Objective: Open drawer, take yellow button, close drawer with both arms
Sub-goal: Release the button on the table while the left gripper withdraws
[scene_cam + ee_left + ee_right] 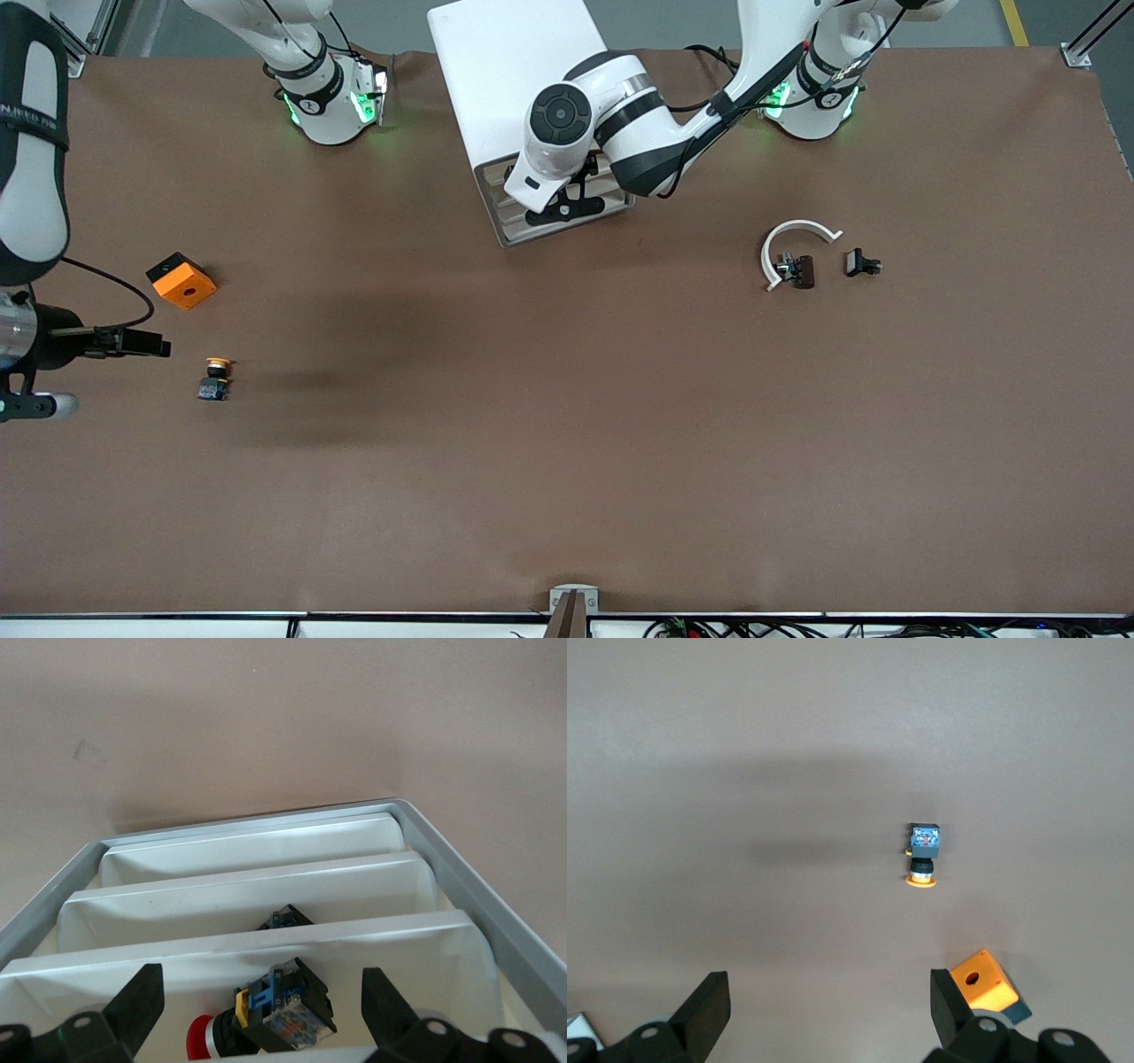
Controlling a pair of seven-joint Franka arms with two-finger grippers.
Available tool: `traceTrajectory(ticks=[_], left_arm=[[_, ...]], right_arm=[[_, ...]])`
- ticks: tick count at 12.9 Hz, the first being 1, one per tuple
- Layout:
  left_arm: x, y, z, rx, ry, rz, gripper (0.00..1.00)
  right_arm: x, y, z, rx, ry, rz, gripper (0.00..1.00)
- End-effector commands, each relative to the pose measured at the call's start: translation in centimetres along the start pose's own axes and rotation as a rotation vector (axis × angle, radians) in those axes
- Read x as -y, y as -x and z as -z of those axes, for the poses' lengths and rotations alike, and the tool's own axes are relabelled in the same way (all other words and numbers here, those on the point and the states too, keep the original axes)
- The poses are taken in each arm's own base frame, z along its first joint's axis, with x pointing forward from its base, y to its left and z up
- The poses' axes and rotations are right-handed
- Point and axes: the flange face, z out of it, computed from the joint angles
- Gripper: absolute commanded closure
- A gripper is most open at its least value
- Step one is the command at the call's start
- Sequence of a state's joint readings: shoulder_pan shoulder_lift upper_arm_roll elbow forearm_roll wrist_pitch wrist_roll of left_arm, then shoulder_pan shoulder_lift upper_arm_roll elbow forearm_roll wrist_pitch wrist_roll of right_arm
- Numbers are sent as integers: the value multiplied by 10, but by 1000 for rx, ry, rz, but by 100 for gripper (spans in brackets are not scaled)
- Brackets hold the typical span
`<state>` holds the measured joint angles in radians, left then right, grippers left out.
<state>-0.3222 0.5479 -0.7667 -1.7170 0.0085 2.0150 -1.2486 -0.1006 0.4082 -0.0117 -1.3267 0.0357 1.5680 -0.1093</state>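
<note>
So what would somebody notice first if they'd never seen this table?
Probably the big left arm bent over the white cabinet, its left gripper open over trays holding a red-capped switch. Next, the bright orange block toward the right arm's end of the table, and the little button lying nearer the front camera, with the open right gripper above the table there.

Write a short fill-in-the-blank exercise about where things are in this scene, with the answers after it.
1. The button lies on the ____, not in a drawer.
2. The orange block lies ____ from the front camera than the button.
3. The left gripper hangs over the cabinet's stepped drawers with its jaws ____.
4. The right gripper hangs over the table near the button, holding ____.

Answers: table; farther; open; nothing
</note>
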Motion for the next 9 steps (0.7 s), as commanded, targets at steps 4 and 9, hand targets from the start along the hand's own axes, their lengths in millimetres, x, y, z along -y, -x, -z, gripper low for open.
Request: traceTrajectory(ticks=[4,9], left_arm=[[2,-43,23,-69,44,99,0],[72,-178,116,-325,81,268,0]], right_arm=[[9,26,33,8,3,-17,0],[22,30,63,-31,25,4,0]])
